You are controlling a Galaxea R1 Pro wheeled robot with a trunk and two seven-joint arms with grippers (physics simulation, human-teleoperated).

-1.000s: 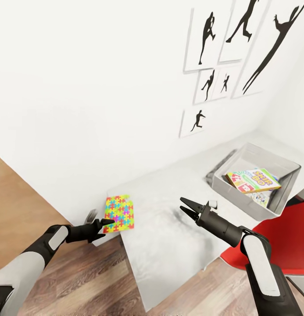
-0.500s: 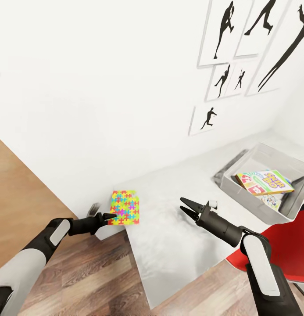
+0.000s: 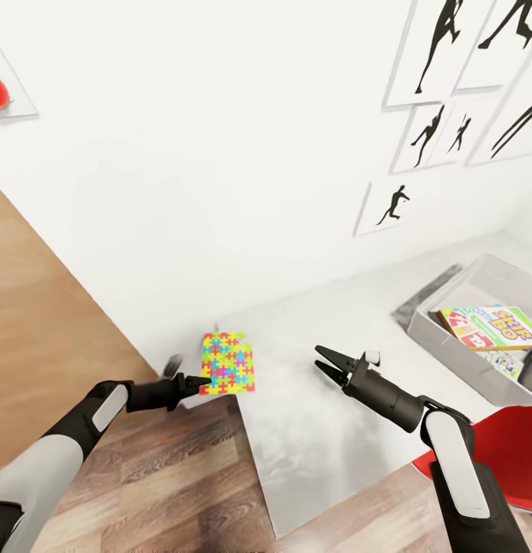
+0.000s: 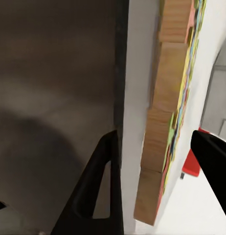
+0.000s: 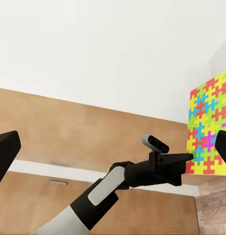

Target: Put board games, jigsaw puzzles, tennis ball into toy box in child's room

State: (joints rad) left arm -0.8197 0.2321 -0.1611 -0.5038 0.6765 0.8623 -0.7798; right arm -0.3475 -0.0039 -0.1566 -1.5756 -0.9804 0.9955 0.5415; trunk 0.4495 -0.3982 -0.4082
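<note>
In the head view the jigsaw puzzle [image 3: 228,363] lies on the far left corner of the pale grey worktop [image 3: 335,438], at about seven o'clock from the picture's middle, its edge hanging just past the worktop's rim. The left hand [image 3: 203,379] reaches in from eight o'clock with its tips at the puzzle's near left edge; in the left wrist view its two dark fingers [image 4: 101,186] stand wide apart on either side of the puzzle [image 4: 164,122], seen edge-on, so it is spread and holding nothing. The right wrist view shows the same left hand [image 5: 189,157] with a fingertip touching the puzzle's [image 5: 209,131] left edge. The right hand [image 3: 325,364] hovers above the middle of the worktop, well apart from the puzzle toward three o'clock, its fingers parted wide and empty. The toy box [image 3: 457,361] sits at the far right of the worktop, at about three o'clock, with a cartoon-covered board game [image 3: 492,326] lying tilted inside it on top of others. A red chair [image 3: 503,461] stands at four o'clock beside the worktop. Black silhouette pictures [image 3: 434,130] hang on the white wall at one o'clock.
</note>
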